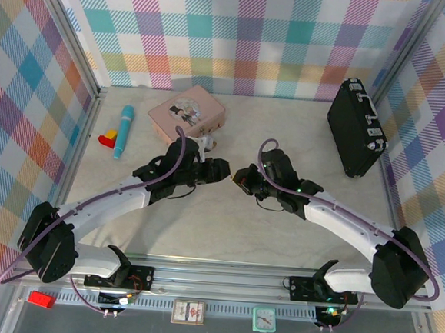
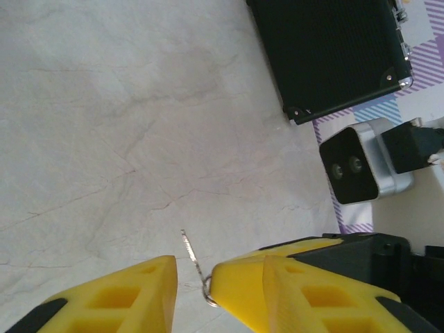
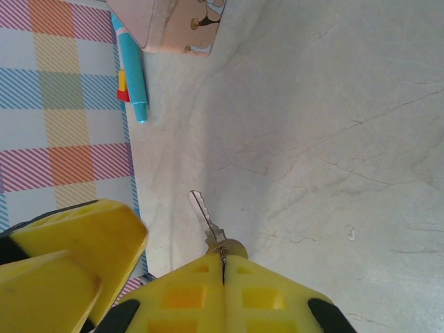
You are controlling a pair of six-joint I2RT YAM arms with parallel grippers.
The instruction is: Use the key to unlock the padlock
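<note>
Closest to the right wrist lens, the right fingers are pressed fully together on the bow of the key. Its blade sticks out past their tips above the desk, long axis roughly in line with the fingers, tip aimed up and left toward the teal marker and the pink tin. The left fingers sit just beside it on the left. From the left wrist we see the key edge-on, a thin sliver standing in the gap between the left fingers, which are partly open and, as far as we can tell, clamp nothing; the black case lies beyond. From above, both sets of fingers meet nearly tip to tip at mid-desk, so we judge the key runs left to right, pointing at the left arm, whose fingers are the nearer free pair.
</note>
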